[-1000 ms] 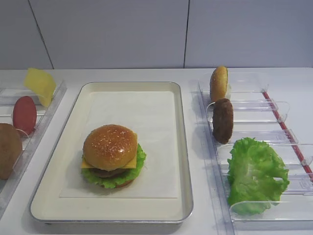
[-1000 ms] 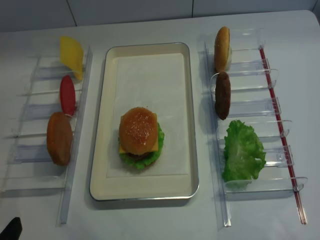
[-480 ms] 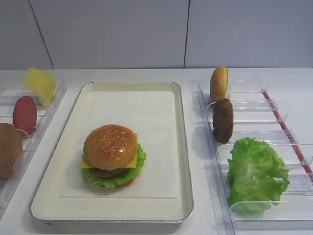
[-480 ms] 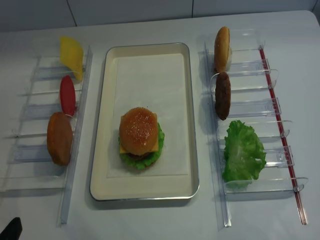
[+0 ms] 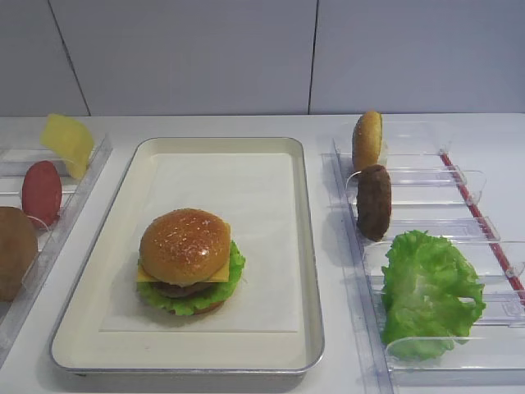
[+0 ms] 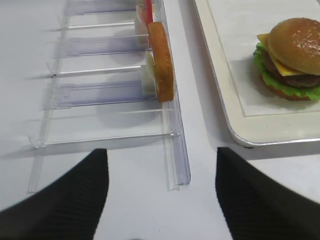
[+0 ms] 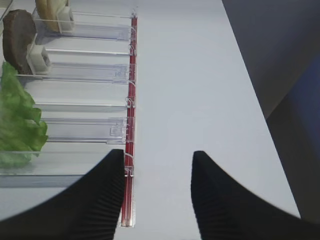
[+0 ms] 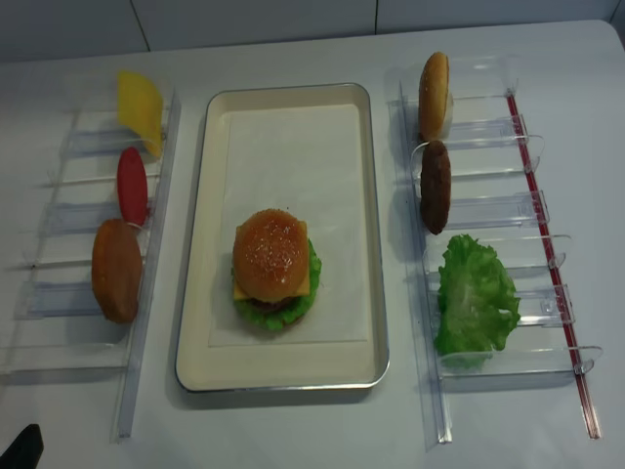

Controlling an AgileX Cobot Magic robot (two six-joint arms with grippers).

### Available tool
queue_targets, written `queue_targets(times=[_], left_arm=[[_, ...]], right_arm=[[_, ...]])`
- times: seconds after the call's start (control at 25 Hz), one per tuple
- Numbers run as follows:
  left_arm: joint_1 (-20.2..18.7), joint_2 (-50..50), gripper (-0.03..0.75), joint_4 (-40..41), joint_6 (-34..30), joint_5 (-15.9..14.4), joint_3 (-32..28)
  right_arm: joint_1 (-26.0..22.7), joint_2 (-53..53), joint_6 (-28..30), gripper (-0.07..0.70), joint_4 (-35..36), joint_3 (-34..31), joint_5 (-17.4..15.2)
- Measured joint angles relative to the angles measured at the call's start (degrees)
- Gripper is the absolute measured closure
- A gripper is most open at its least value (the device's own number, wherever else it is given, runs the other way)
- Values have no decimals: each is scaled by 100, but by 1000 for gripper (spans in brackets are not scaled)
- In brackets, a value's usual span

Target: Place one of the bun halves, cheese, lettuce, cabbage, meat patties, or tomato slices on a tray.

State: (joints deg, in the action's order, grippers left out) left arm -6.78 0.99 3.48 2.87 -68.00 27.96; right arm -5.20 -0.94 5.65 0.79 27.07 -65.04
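Both arms were parked at the near counter edge with nothing held, the right gripper and left gripper both spread wide, while the finished burger already sat on the tray, closer to the left one.

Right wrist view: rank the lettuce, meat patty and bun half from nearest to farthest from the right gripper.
From the right gripper:
1. Lettuce, lower left, in the nearest filled rack slot.
2. Meat patty, upper left, on edge.
3. Bun half, top edge, farthest slot.
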Motion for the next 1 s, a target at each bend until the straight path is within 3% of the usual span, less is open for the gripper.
queue_targets(times=[1.0], left_arm=[[0,0,267,0,0,0,0]], right_arm=[[0,0,0,275,0,0,0]])
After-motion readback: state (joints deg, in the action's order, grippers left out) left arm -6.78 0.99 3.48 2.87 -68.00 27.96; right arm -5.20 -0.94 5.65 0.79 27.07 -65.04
